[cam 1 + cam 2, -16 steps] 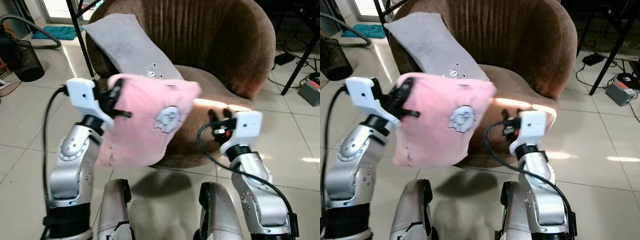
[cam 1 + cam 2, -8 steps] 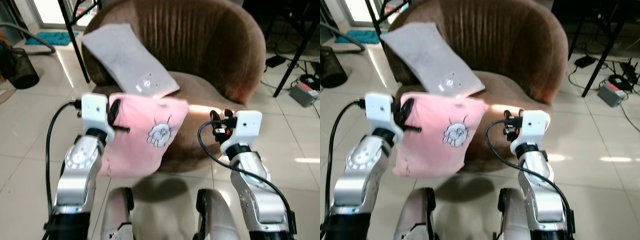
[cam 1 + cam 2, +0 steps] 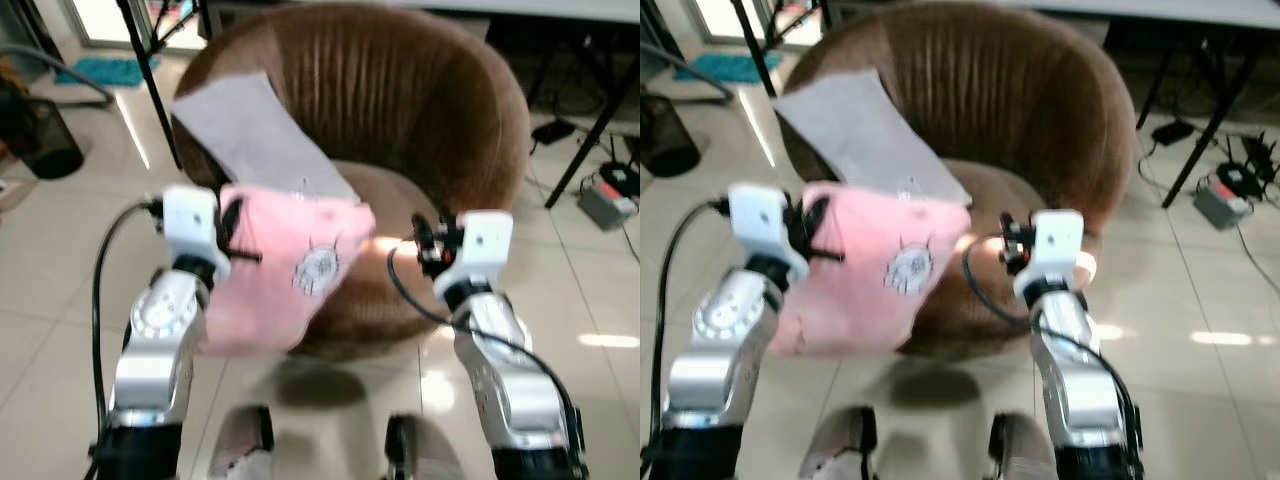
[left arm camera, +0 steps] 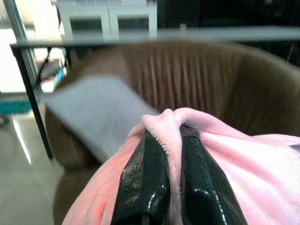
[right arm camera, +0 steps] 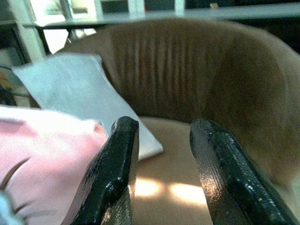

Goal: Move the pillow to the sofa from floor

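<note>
A pink pillow (image 3: 285, 270) with a small animal print hangs in the air in front of the brown round sofa (image 3: 400, 110). My left gripper (image 3: 235, 235) is shut on its upper left edge; a pinched fold of pink fabric (image 4: 169, 126) shows between the black fingers (image 4: 143, 183) in the left wrist view. The pillow's right corner reaches over the sofa seat (image 3: 400, 195). My right gripper (image 3: 425, 243) is open at the seat's front right, a little right of the pillow, holding nothing; its two fingers (image 5: 112, 173) stand apart in the right wrist view.
A grey pillow (image 3: 250, 130) leans on the sofa's left side. Black table legs (image 3: 150, 70) stand at the back left, a dark bin (image 3: 40, 135) further left. Cables and a grey box (image 3: 605, 195) lie on the tiled floor at right.
The camera has moved and the picture has shifted. The pink pillow stays held by the left gripper and now sits higher. The right gripper stays open.
</note>
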Robot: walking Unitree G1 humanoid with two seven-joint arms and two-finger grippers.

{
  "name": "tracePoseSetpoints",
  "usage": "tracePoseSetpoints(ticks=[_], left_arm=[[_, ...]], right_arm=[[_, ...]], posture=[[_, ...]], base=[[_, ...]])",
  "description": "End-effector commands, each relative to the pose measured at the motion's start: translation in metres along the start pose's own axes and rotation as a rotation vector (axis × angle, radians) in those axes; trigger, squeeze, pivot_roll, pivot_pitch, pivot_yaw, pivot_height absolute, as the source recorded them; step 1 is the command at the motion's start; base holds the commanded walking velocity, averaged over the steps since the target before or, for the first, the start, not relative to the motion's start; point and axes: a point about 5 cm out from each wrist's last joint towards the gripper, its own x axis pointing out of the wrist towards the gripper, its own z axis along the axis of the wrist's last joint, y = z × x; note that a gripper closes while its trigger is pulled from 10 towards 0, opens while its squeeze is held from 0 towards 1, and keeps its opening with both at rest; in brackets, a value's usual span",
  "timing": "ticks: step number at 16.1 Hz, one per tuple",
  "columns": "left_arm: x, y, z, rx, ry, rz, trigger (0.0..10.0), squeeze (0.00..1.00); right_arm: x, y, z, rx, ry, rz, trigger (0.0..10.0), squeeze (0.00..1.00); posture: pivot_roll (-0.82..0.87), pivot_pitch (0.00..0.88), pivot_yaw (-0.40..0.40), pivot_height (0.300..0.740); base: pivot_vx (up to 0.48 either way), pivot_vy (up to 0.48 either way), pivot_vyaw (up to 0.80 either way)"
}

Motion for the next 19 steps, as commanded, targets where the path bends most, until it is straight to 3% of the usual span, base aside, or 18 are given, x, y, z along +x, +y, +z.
tracePoseSetpoints(ticks=[1, 3, 9, 11, 12, 17, 19], left_arm=[[0.001, 0.001, 0.02, 0.036, -0.09, -0.003, 10.0, 0.0], [-0.003, 0.003, 0.012, 0.06, -0.065, 0.0, 10.0, 0.0], [-0.01, 0.008, -0.011, 0.084, 0.008, 0.026, 10.0, 0.0], [-0.009, 0.008, -0.017, 0.094, 0.021, 0.035, 10.0, 0.0], [-0.009, 0.008, -0.024, 0.117, 0.036, 0.034, 10.0, 0.0], [-0.006, 0.002, -0.031, 0.127, 0.043, 0.019, 10.0, 0.0], [-0.004, -0.001, -0.031, 0.132, 0.039, 0.015, 10.0, 0.0]], right_arm=[[0.002, 0.002, -0.001, 0.011, 0.002, 0.015, 10.0, 0.0], [0.003, 0.004, -0.001, 0.011, 0.002, 0.022, 10.0, 0.0], [-0.001, 0.002, -0.019, 0.073, 0.066, 0.018, 10.0, 0.0], [-0.004, 0.001, -0.028, 0.058, 0.11, 0.028, 10.0, 0.0], [-0.008, 0.003, -0.042, -0.008, 0.176, 0.055, 10.0, 0.0], [-0.011, 0.005, -0.044, -0.036, 0.164, 0.104, 10.0, 0.0], [-0.01, 0.006, -0.044, -0.045, 0.163, 0.113, 10.0, 0.0]], posture=[[0.03, 0.0, -0.011, 0.716], [0.04, 0.0, -0.009, 0.74], [0.04, 0.0, -0.013, 0.74], [0.04, 0.0, -0.012, 0.74], [0.03, 0.0, -0.009, 0.74], [0.02, 0.0, -0.001, 0.74], [0.02, 0.0, -0.006, 0.74]], base=[[0.0, 0.0, 0.0], [0.0, 0.0, 0.0], [0.0, 0.0, 0.0], [0.0, 0.0, 0.0], [0.0, 0.0, 0.0], [0.0, -0.115, 0.0], [0.0, -0.424, 0.77]])
